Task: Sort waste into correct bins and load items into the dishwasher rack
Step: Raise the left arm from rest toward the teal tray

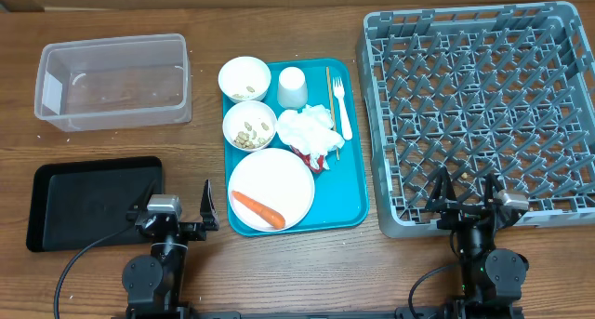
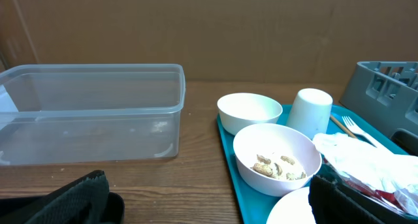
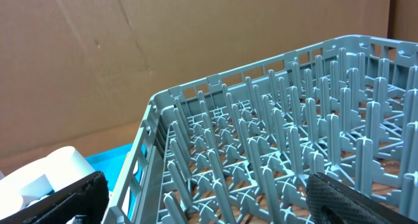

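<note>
Two small white bowls (image 1: pixel 244 78), one orange carrot (image 1: pixel 257 208) I see only overhead; left claw (image 1: pixel 177 212), right claw (image 1: pixel 465 193) wide.

Honestly there's no writing I can read anywhere here, not on the clear tub (image 1: pixel 112 82), the grey rack (image 1: pixel 474 40), or the red wrapper (image 1: pixel 314 157), which is too small.
</note>
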